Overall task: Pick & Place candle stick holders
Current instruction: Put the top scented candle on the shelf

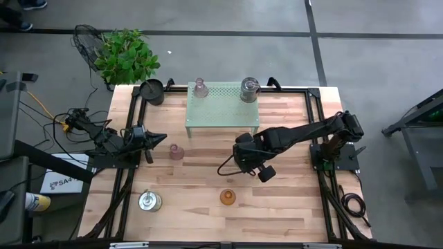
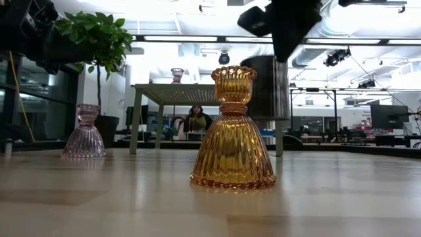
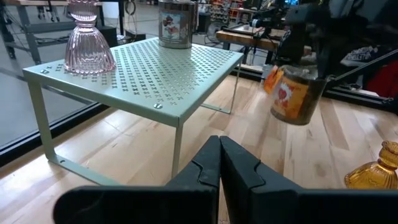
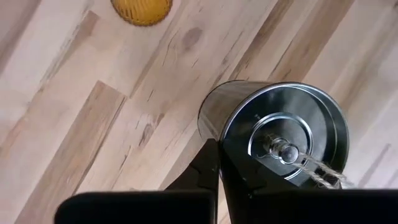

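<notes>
My right gripper point(image 1: 243, 158) is over the table's middle, shut on a silvery-grey round holder point(image 4: 273, 134) with a knobbed lid and a twine loop. It also shows in the left wrist view point(image 3: 297, 93), with an orange label. An amber glass holder point(image 1: 228, 197) stands on its wide base toward the near edge. One pink glass holder point(image 1: 176, 152) stands on the table. Another pink holder point(image 1: 200, 88) and a silvery one point(image 1: 249, 88) stand on the green rack point(image 1: 221, 111). A third silvery one point(image 1: 149, 200) stands at the near left. My left gripper point(image 1: 158, 139) is shut and empty beside the pink holder. My right gripper holds the silvery holder by its thin upper rim. The holder itself hides most of the place of contact. The fingers come from above. The holder hangs tilted below them, lifted clear of the table point(image 3: 297, 93).
A black round pot point(image 1: 152, 90) stands at the far left corner with a plant in it. The green rack stands on thin legs at the far middle. Black frame rails point(image 1: 131, 131) run along both sides of the table. A person sits in the room beyond point(image 2: 195, 122).
</notes>
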Controlling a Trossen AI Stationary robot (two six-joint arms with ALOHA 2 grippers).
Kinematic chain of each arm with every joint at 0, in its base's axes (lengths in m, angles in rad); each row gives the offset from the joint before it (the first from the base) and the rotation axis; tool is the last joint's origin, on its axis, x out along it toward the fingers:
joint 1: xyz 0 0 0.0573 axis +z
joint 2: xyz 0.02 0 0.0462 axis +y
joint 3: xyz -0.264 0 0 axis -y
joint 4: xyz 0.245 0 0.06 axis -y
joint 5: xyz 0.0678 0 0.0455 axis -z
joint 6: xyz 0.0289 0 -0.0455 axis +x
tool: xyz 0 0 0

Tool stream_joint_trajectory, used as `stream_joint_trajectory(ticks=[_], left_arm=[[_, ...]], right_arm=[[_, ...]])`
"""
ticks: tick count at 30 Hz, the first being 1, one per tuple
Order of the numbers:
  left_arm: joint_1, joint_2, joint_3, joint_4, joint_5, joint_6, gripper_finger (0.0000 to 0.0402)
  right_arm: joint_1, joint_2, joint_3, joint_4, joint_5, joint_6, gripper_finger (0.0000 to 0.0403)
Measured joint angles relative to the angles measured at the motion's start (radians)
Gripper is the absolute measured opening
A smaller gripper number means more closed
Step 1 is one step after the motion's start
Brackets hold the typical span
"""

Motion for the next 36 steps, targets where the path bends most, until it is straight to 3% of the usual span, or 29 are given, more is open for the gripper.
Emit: stream_joint_trajectory(ticks=[9,24,36], left_arm=[[0.000,0.000,0.000,0.000,0.000,0.000,0.0001],[0.000,0.000,0.000,0.000,-0.006,0.000,0.0001],[0.000,0.000,0.000,-0.001,-0.009,0.000,0.0001]], right_arm=[[-0.049,-0.002,0.196,-0.117,0.021,-0.020,0.0000],[-0.258,0.003,0.467,-0.227,0.027,-0.128,0.0000],[-0.437,0.224,0.777,-0.359,0.010,-0.243,0.0000]])
